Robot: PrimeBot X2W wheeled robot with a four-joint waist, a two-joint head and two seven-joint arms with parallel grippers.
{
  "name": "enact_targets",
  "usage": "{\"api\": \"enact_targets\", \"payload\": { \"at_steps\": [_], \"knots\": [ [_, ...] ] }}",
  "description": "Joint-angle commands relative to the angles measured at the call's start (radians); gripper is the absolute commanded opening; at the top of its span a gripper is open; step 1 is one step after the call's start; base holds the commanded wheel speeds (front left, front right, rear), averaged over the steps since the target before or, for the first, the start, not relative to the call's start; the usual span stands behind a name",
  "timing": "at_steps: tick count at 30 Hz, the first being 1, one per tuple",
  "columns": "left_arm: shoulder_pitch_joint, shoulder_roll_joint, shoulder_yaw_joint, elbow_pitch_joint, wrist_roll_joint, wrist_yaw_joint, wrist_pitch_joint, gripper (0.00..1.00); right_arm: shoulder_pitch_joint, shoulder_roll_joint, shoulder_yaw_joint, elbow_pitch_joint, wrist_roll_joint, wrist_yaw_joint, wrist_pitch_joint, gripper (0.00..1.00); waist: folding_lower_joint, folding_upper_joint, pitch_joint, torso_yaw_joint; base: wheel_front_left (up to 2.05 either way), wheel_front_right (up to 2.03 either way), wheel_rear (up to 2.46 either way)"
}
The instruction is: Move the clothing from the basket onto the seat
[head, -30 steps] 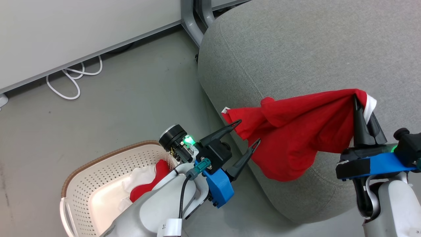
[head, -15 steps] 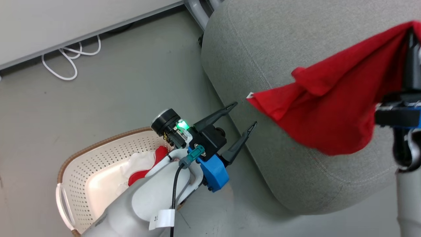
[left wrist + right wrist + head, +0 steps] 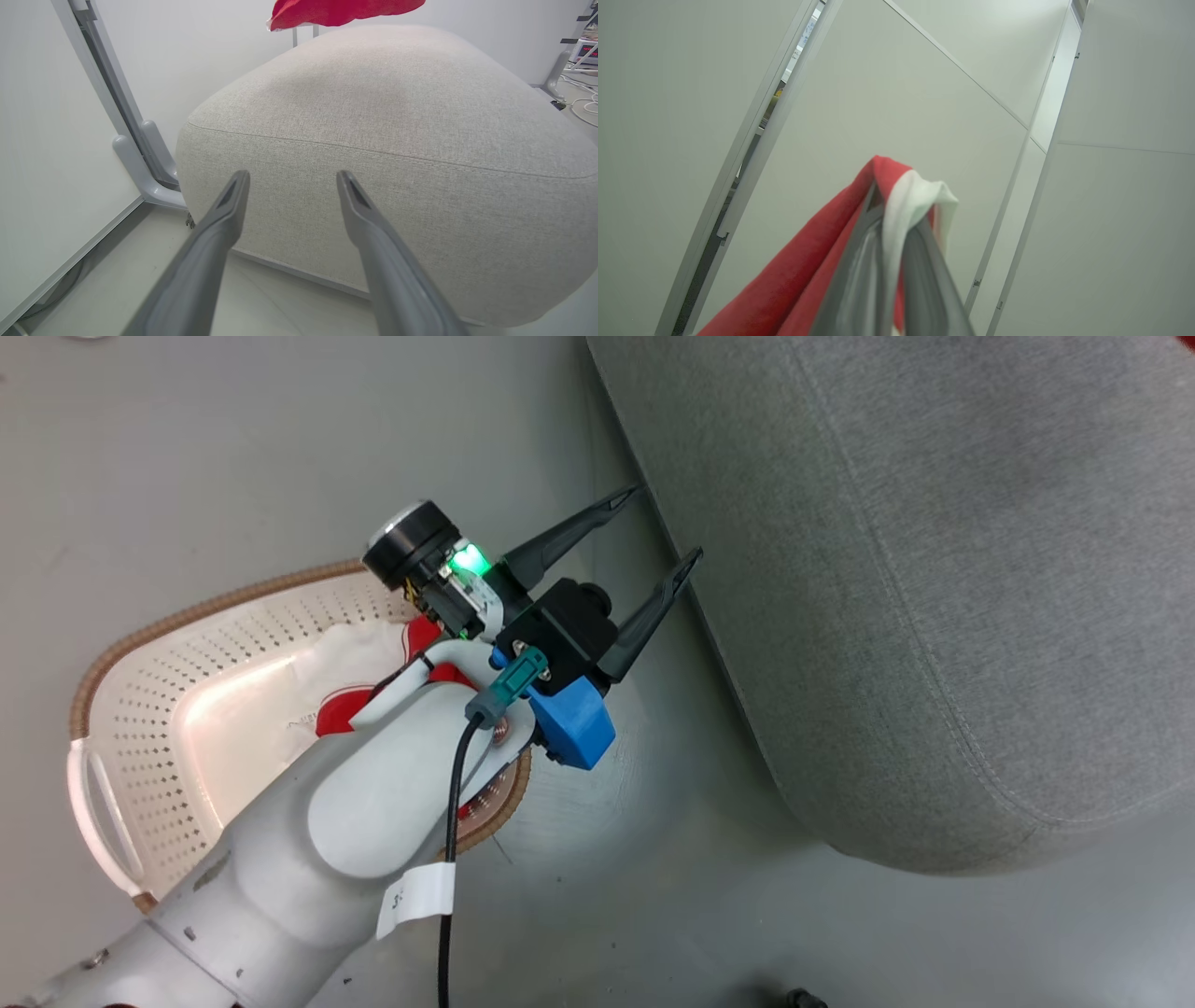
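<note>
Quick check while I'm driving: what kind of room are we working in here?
Probably a lab or test bay, not a home: white partition panels on grey metal feet, an instrument with a red digital readout, and loose white cables lying near the seat.

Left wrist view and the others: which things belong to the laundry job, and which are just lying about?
Part of the job: basket; clothing left in it; red garment gripped by the right jaws; grey seat.
Just lying about: white cables; grey frame foot.
</note>
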Motion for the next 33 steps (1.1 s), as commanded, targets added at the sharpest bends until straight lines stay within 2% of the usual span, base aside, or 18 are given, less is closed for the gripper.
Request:
{"api": "enact_targets", "payload": {
  "at_steps": [1,5,9,12,21,29,30,31,32,33],
  "knots": [
    [-0.024,0.011,0.007,-0.010,0.007,0.003,0.004,1.00,-0.022,-0.017,-0.011,0.018,0.002,0.000,-0.001,0.00,-0.0001,0.0000,0.078,0.004,0.00,0.00,0.00],
    [-0.052,0.037,0.004,-0.049,0.022,0.005,0.024,1.00,-0.063,-0.079,-0.068,0.088,0.000,0.000,-0.001,0.00,-0.0001,0.0000,0.139,0.004,0.00,0.00,0.00],
    [-0.072,0.058,0.004,-0.085,0.030,0.007,0.039,1.00,-0.057,-0.095,-0.093,0.176,-0.011,0.000,-0.001,0.00,-0.0001,0.0000,0.180,0.005,0.00,0.00,0.00],
    [-0.078,0.067,0.005,-0.106,0.031,0.012,0.043,1.00,-0.033,-0.079,-0.095,0.247,-0.023,0.000,-0.001,0.00,-0.0001,0.0000,0.197,0.011,0.00,0.00,0.00],
    [-0.089,0.066,0.002,-0.134,0.028,0.029,0.037,1.00,0.031,0.024,-0.098,0.406,-0.068,0.000,-0.001,0.00,-0.0001,0.0000,0.221,0.051,0.00,0.00,0.00],
    [-0.093,0.069,0.000,-0.132,0.020,0.035,0.026,1.00,0.043,0.052,-0.091,0.536,-0.059,0.000,-0.001,0.00,-0.0001,0.0000,0.221,0.066,0.00,0.00,0.00],
    [-0.093,0.069,-0.001,-0.131,0.019,0.036,0.025,1.00,0.044,0.057,-0.092,0.541,-0.055,0.000,-0.001,0.35,-0.0001,0.0000,0.218,0.064,0.00,0.00,0.00],
    [-0.091,0.069,-0.002,-0.129,0.018,0.037,0.023,1.00,0.048,0.063,-0.097,0.541,-0.051,0.000,-0.001,0.87,-0.0001,0.0000,0.213,0.062,0.00,0.00,0.00],
    [-0.088,0.069,-0.003,-0.126,0.017,0.037,0.021,1.00,0.057,0.068,-0.101,0.534,-0.049,0.000,-0.001,1.00,-0.0001,0.0000,0.206,0.060,0.00,0.00,0.00],
    [-0.085,0.067,-0.004,-0.124,0.016,0.038,0.019,1.00,0.070,0.072,-0.103,0.525,-0.049,0.000,-0.001,1.00,-0.0001,0.0000,0.198,0.058,0.00,0.00,0.00]
  ]
}}
